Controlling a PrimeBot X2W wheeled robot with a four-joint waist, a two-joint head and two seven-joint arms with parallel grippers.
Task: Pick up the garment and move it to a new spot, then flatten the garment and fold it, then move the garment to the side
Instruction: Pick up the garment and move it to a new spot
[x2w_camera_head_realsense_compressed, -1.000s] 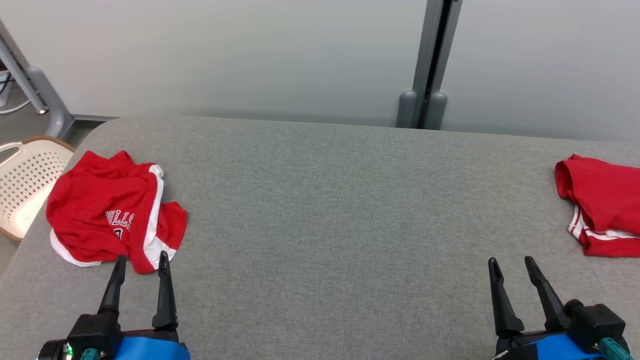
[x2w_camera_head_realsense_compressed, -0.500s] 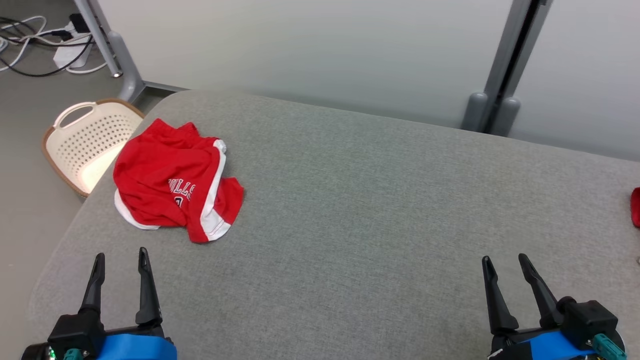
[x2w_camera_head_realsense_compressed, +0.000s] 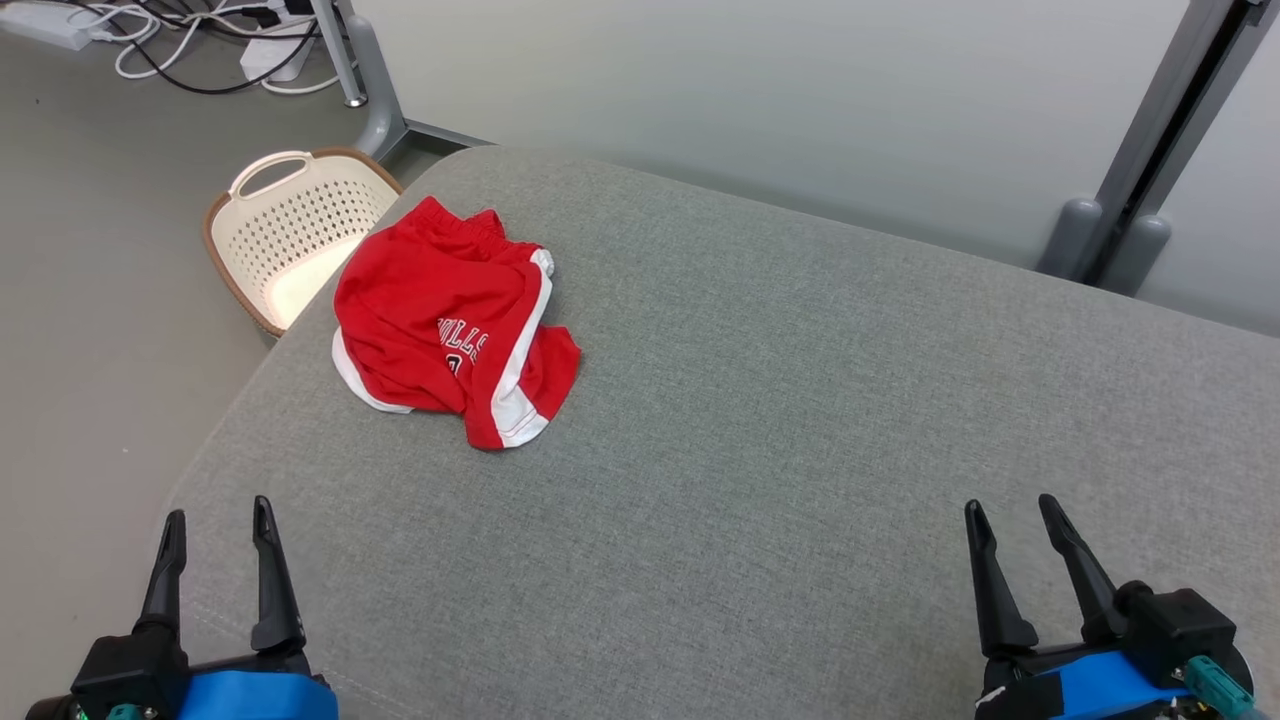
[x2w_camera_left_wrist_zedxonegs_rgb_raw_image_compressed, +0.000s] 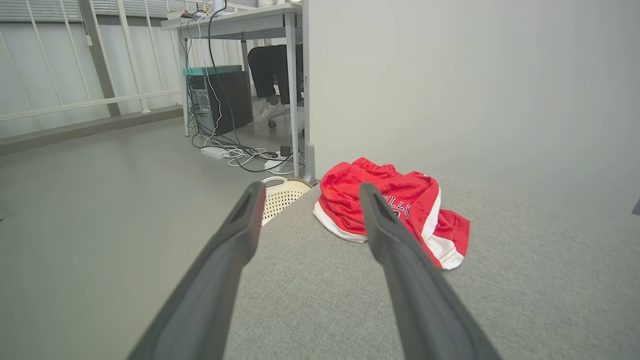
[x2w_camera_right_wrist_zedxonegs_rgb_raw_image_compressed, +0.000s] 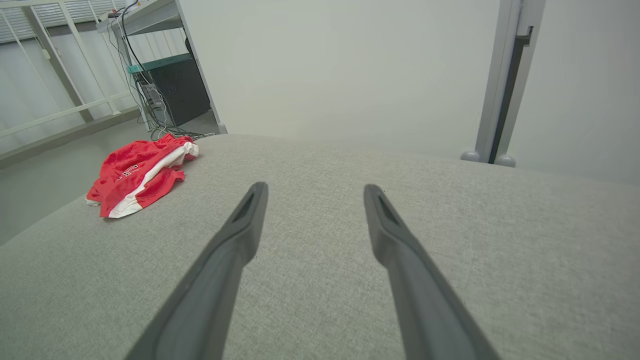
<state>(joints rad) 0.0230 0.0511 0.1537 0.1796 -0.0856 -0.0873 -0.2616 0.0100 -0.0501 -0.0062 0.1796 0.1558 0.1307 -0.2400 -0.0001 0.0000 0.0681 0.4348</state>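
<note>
Grey surface (x2w_camera_head_realsense_compressed: 780, 420) — red garment (x2w_camera_head_realsense_compressed: 450, 330) is seen crumpled on it, near the basket (x2w_camera_head_realsense_compressed: 290, 225). Well apart from the basket, left gripper (x2w_camera_head_realsense_compressed: 218, 510) and right gripper (x2w_camera_head_realsense_compressed: 1010, 503) are held — fingers spread, empty.

A grey fabric-covered desk (x2w_camera_head_realsense_compressed: 760, 420) with rounded corners stands before a pale partition wall (x2w_camera_head_realsense_compressed: 750, 90); a grey post (x2w_camera_head_realsense_compressed: 1150, 150) with two rounded feet (x2w_camera_head_realsense_compressed: 1068, 232) rises between its panels on the right; on the grey floor (x2w_camera_head_realsense_compressed: 90, 300), just beside the desk's far left corner, sits a cream perforated basket (x2w_camera_head_realsense_compressed: 300, 225) with a brown rim and a loop handle; beyond it a slanted grey metal leg (x2w_camera_head_realsense_compressed: 365, 75) meets the floor, near tangled black and white cables (x2w_camera_head_realsense_compressed: 190, 60) and a white power strip (x2w_camera_head_realsense_compressed: 45, 22); in the left wrist view a second desk (x2w_camera_left_wrist_zedxonegs_rgb_raw_image_compressed: 240, 20) shelters a dark computer tower (x2w_camera_left_wrist_zedxonegs_rgb_raw_image_compressed: 220, 102), and a person's dark trouser legs (x2w_camera_left_wrist_zedxonegs_rgb_raw_image_compressed: 270, 65) and pale shoe (x2w_camera_left_wrist_zedxonegs_rgb_raw_image_compressed: 267, 111) show beneath it; a white railing (x2w_camera_left_wrist_zedxonegs_rgb_raw_image_compressed: 75, 102) runs along the far wall.
</note>
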